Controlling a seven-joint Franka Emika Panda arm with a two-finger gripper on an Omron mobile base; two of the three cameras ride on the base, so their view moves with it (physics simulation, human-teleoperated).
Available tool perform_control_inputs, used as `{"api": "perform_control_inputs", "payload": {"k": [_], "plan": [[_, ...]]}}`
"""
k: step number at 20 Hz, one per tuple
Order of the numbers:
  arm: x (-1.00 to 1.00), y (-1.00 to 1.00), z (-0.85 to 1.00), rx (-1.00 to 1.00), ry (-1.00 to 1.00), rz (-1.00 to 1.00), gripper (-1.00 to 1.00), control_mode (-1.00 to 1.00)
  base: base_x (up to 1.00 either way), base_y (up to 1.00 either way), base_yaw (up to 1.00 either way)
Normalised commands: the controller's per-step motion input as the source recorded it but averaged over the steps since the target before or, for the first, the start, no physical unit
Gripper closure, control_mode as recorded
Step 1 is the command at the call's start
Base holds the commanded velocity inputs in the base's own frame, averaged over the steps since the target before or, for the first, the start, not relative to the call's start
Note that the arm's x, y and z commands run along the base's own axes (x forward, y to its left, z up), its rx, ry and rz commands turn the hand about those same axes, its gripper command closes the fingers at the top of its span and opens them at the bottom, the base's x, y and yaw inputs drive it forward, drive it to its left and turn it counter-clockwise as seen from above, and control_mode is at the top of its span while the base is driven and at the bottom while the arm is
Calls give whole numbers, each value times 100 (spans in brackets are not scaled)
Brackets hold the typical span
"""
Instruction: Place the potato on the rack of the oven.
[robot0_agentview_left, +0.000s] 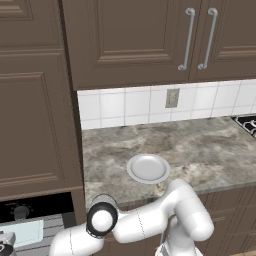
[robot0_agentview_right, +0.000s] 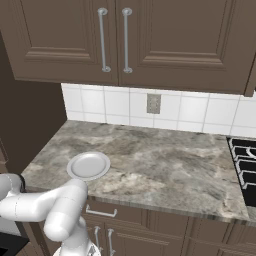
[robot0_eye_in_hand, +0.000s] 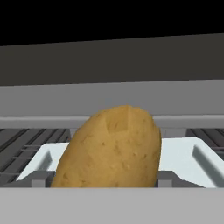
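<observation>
The golden-brown potato (robot0_eye_in_hand: 111, 148) stands upright and very close in the hand view, tilted a little to the right. It appears held by my gripper, whose fingertips are hidden. Behind it lies the oven's grey rack (robot0_eye_in_hand: 26, 146) with its pale flat sheet (robot0_eye_in_hand: 186, 157). In the left base view my arm reaches down and left to the oven (robot0_agentview_left: 40, 206), below its black panel and round knob (robot0_agentview_left: 21, 212). The gripper (robot0_agentview_left: 5, 246) is at the frame's bottom left edge, by the rack (robot0_agentview_left: 56, 227).
The round white plate (robot0_agentview_left: 148, 168) (robot0_agentview_right: 88, 165) lies bare on the marble counter (robot0_agentview_left: 200, 150), near its front edge. Brown cabinet doors hang above, a tall cabinet stands left of the counter, and a stove grate (robot0_agentview_right: 245, 167) is at the right.
</observation>
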Motion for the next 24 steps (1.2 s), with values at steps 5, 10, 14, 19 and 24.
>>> {"api": "perform_control_inputs", "payload": {"k": [5, 10, 14, 19, 24], "plan": [[11, -11, -17, 0, 0, -18, 100, -100, 0, 0, 0], [3, -6, -17, 0, 0, -15, 100, -100, 0, 0, 0], [4, 0, -3, 0, 0, -4, 100, -100, 0, 0, 0], [11, 0, -1, 0, 0, 0, 100, -100, 0, 0, 0], [25, -4, -23, 0, 5, 0, 100, -100, 0, 0, 0]]}}
